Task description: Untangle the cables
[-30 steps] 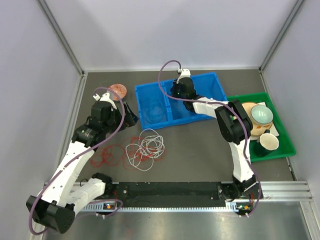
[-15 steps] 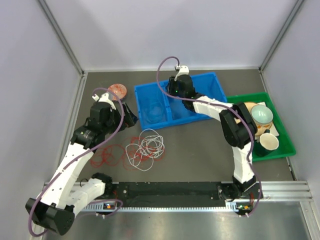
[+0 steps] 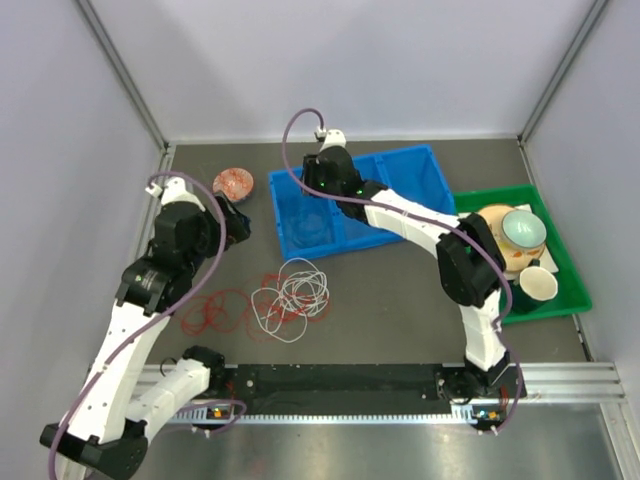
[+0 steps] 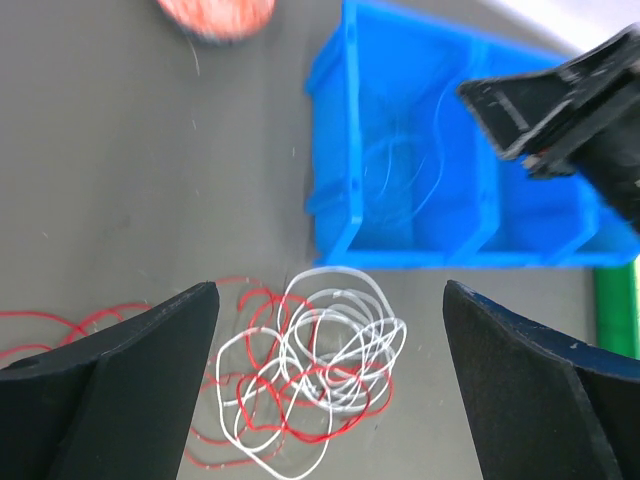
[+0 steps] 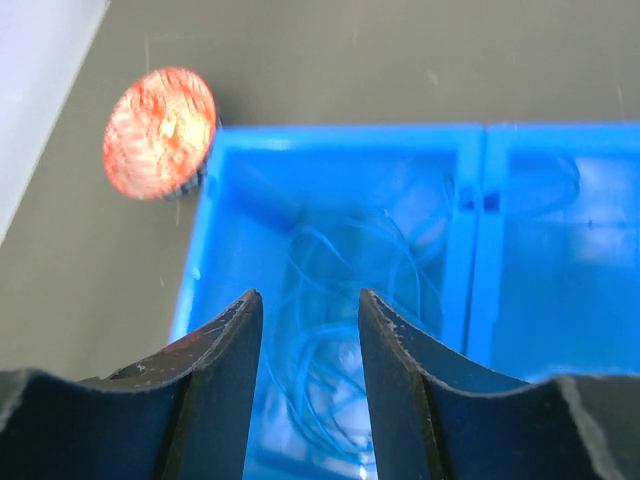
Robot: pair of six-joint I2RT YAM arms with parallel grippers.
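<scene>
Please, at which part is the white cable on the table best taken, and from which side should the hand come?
Take the white cable at the outer arc of its coil facing the blue bin, coming straight down from above. The coil lies flat on the table, and there the loops look free of the red cable, which crosses them on the other side.

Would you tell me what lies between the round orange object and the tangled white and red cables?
Only bare grey table lies between the orange object and the cables, as the left wrist view shows.
</scene>
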